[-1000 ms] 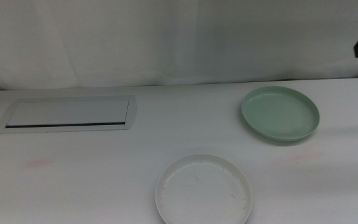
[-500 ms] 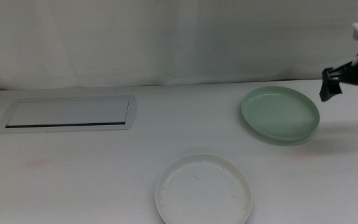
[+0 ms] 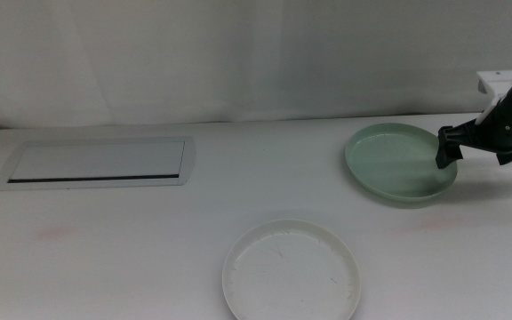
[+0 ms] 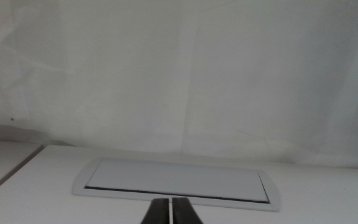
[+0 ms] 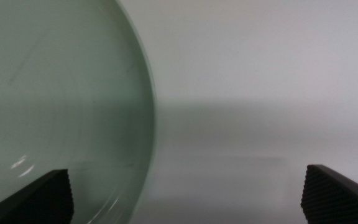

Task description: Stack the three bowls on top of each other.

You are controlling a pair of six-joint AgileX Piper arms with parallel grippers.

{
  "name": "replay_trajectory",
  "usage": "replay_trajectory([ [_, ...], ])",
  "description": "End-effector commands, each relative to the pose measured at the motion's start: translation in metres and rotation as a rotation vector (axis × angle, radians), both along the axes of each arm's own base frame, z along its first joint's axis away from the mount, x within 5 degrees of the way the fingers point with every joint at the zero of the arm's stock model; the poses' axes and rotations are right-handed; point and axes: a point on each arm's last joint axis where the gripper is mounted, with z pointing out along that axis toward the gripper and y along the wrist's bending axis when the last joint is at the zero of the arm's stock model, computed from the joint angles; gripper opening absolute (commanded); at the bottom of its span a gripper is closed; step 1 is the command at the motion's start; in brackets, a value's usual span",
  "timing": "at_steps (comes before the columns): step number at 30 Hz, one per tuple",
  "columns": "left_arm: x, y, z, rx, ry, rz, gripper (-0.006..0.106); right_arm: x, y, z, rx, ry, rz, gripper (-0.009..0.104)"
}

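The pale mint green bowl [image 3: 401, 163] sits at the right of the table. The white bowl [image 3: 292, 271] sits at the front, near the middle. The light grey bowl is out of view. My right gripper [image 3: 449, 151] comes in from the right and hangs just over the green bowl's right rim. In the right wrist view the right gripper [image 5: 186, 177] is open wide, with the green bowl's rim [image 5: 146, 124] between the jaws and bare table beside it. My left gripper [image 4: 169, 211] is shut and empty, out of the middle view, facing the white panel [image 4: 176, 180].
A flat white rectangular panel with a dark slot [image 3: 100, 162] lies at the back left. A white backdrop closes the far side of the table [image 3: 149, 240].
My right gripper has come in from the upper right, moved left and down, and now hangs over the green bowl's right rim. The bowls have not moved.
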Motion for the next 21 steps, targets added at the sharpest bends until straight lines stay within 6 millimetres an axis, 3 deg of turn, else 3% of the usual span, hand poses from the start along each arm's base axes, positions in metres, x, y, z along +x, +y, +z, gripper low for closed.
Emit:
replay_trajectory([
  [1, 0.0, 0.0, -0.012, -0.012, 0.025, 0.001, -0.003, 0.004, -0.001, -0.005, 0.002, -0.009, -0.002, 0.103],
  [7, 0.0, 0.0, -0.013, -0.012, 0.026, 0.001, -0.003, 0.005, 0.002, -0.022, -0.006, 0.032, 0.009, 0.102],
  [11, 0.0, 0.0, -0.013, -0.012, 0.026, 0.001, -0.003, 0.004, 0.011, -0.026, -0.031, 0.039, 0.045, 0.093],
  [15, 0.0, 0.0, -0.013, -0.012, 0.027, 0.001, -0.003, 0.004, 0.018, -0.03, -0.036, 0.044, 0.064, 0.062],
  [17, 0.0, 0.0, -0.013, -0.012, 0.027, 0.001, -0.003, 0.004, 0.02, -0.033, -0.034, 0.056, 0.066, 0.04],
  [20, 0.0, 0.0, -0.013, -0.012, 0.029, 0.001, -0.003, 0.003, 0.021, -0.037, -0.02, 0.072, 0.059, -0.003],
  [21, 0.0, 0.0, -0.013, -0.012, 0.029, 0.001, -0.003, 0.003, 0.021, -0.038, -0.012, 0.072, 0.049, -0.002],
])
